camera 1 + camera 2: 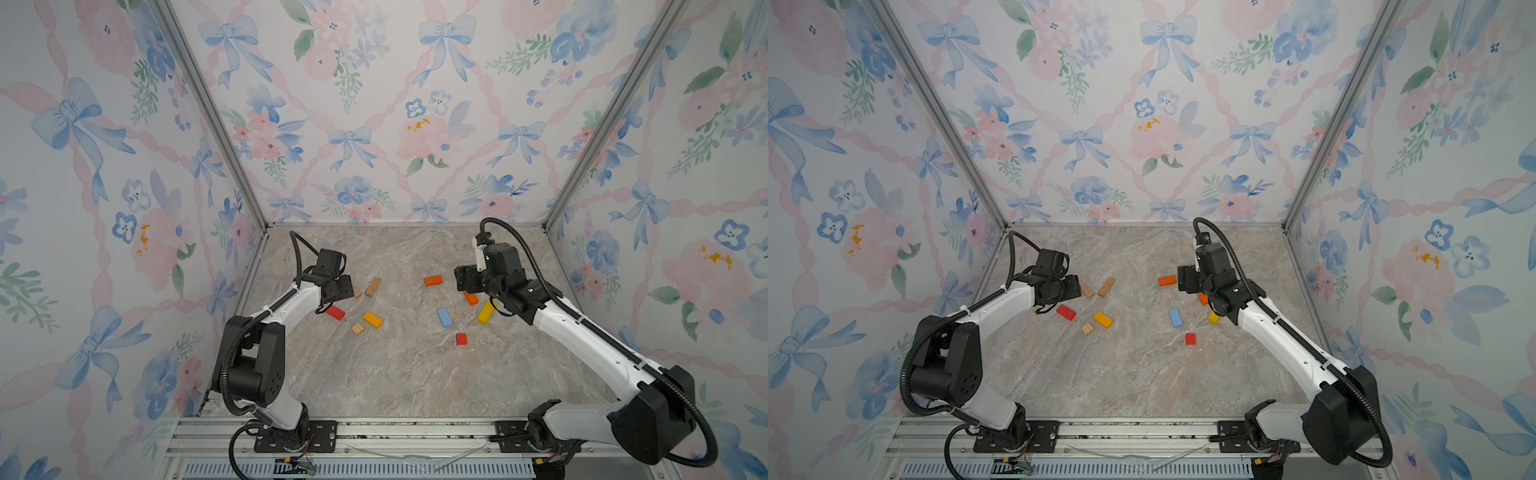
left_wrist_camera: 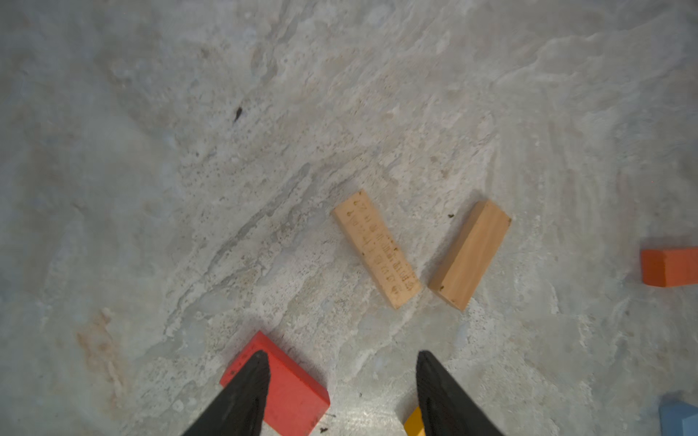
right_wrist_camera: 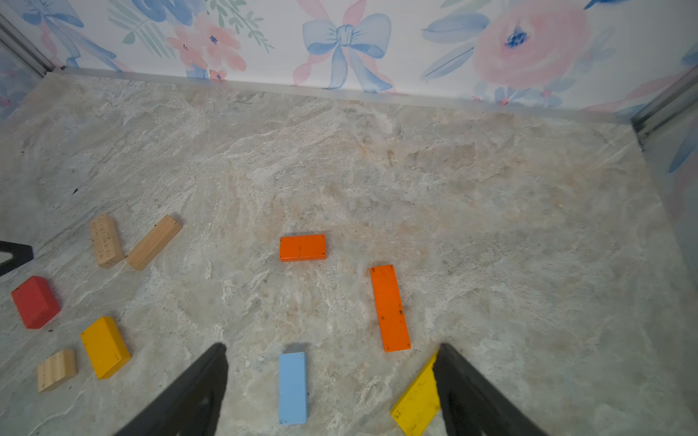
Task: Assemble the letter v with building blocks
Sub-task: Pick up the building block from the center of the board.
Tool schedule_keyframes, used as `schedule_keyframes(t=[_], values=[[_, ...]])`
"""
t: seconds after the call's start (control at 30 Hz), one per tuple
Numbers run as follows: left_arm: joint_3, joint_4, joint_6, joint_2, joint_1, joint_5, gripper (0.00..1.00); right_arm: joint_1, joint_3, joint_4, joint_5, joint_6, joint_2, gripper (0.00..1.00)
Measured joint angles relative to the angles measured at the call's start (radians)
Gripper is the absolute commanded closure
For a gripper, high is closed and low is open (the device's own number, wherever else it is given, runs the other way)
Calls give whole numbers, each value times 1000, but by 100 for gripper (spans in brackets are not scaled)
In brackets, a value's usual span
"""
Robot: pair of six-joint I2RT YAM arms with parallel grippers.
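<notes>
Ten blocks (image 1: 444, 317) loose on marbled tabletop (image 1: 395, 374), floral wallpaper (image 1: 374, 104) three sides

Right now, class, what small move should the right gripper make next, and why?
Probably lower the right gripper toward the light blue block: in the wrist view it lies lengthwise between the open jaws, unheld, and only two wood bars meet in a V.

The building blocks (image 1: 444, 317) are spread on the worktop (image 1: 395, 374) in two loose groups, five laid to the left and five to the right, well apart.
</notes>
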Motion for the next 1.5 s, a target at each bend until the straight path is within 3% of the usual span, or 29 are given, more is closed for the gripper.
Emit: schedule_keyframes(t=[0.37,0.97,1.5], values=[[15,-44,-104,44,0,-16,39,113,159,-70,-72,72,218,15],[-17,-64,-139,45,0,-45,36,170,296,-81,-195,127,430,16],[221,-70,-190,237,-5,-42,35,181,332,-123,-216,127,454,16]])
